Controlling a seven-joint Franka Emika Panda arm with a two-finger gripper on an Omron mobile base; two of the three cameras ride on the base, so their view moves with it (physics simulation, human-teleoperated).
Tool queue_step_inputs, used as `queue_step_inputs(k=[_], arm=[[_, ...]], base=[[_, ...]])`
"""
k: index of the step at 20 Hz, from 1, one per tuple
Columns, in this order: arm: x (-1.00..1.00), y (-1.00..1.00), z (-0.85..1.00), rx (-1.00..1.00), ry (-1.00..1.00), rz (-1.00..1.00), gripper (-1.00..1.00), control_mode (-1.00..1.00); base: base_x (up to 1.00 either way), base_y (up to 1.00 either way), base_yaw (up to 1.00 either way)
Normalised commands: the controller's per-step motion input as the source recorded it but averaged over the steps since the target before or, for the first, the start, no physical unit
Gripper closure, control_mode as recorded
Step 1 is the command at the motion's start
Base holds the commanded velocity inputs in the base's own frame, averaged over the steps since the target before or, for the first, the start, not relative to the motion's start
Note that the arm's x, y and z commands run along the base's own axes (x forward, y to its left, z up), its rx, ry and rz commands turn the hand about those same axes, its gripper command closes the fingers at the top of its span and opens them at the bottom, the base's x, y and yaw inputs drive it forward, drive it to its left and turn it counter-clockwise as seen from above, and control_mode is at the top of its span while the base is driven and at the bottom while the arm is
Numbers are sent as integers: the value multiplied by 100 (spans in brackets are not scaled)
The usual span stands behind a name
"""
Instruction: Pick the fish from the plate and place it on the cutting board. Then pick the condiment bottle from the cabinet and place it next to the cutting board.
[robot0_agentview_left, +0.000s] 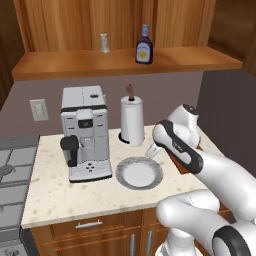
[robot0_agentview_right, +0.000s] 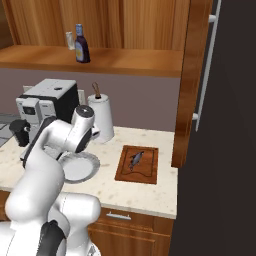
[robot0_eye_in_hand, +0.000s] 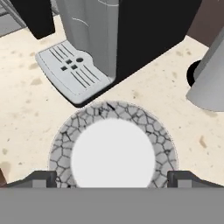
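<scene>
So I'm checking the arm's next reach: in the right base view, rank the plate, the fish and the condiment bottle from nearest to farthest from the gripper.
1. plate, just below the gripper.
2. fish, on the cutting board to the right.
3. condiment bottle, up on the cabinet shelf.

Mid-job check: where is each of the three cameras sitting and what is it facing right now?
Left base view: behind the arm's left, facing coffee machine, plate, condiment bottle; arm at lower right.
Right base view: behind its right, facing cutting board with fish; arm at lower left.
Hand view: on the hand, looking down at the plate between wide-apart fingertips.
Shared: plate, coffee machine.
</scene>
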Motion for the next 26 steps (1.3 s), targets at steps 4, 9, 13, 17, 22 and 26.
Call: queue_step_inputs(k=[4, 9, 13, 17, 22, 26], arm=[[-5, 31, 25, 0, 0, 16, -100, -100], [-5, 27, 27, 0, -1, 15, -100, -100], [-7, 26, 28, 0, -2, 14, -100, -100], [-8, 25, 29, 0, -6, 12, -100, -100], [-9, 20, 24, 4, -10, 11, -100, -100], [-12, 16, 14, 8, -13, 10, -100, -100]], base=[[0, 0, 0], [0, 0, 0], [0, 0, 0], [0, 0, 0], [0, 0, 0], [0, 0, 0]])
